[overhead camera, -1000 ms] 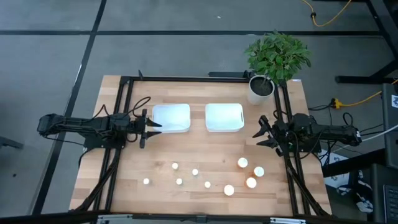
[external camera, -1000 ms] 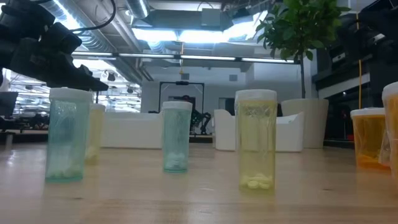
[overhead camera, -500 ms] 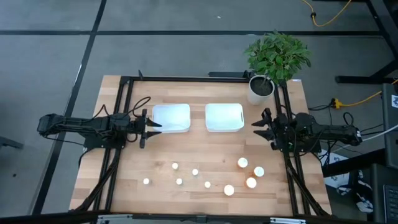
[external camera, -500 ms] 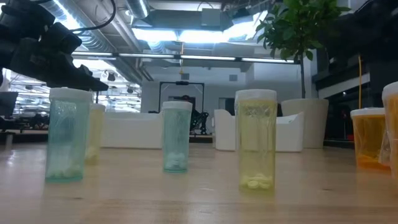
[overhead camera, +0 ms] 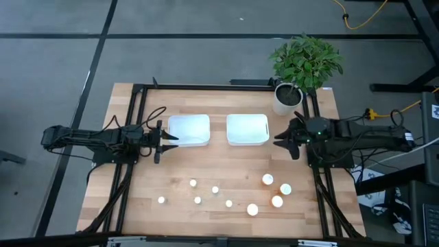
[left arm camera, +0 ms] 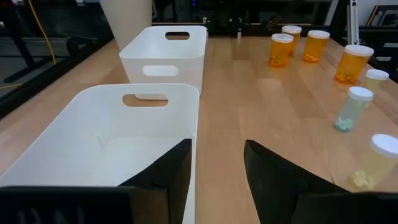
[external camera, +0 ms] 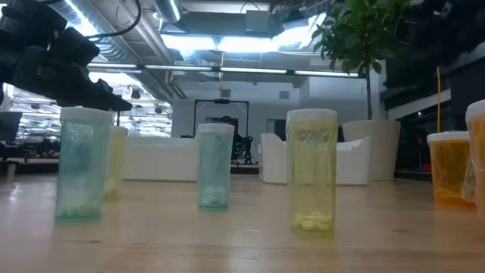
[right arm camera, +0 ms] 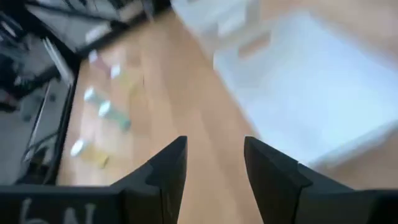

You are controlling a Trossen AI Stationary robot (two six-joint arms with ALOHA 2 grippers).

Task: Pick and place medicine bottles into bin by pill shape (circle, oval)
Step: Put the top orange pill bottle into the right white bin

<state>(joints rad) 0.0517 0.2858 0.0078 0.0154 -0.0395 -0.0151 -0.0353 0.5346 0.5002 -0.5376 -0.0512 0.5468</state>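
The right gripper [overhead camera: 277,138] has swung toward the right bin [overhead camera: 247,129], fingers empty and narrow. Left gripper [overhead camera: 173,138] waits, fingers narrow. All bottles [overhead camera: 267,179] remain unsorted.

Bare table [overhead camera: 226,165] lies open between the two bins [overhead camera: 188,130] and the standing bottles [overhead camera: 228,203].

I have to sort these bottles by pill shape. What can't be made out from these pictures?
- Pill shapes: in the high view the white-capped medicine bottles show only their caps.
- Orange-bodied bottle, low view: pills unreadable; the neighbour at the right edge is cut off.
- Right wrist view: motion blur smears the bottles and the white plastic bin.
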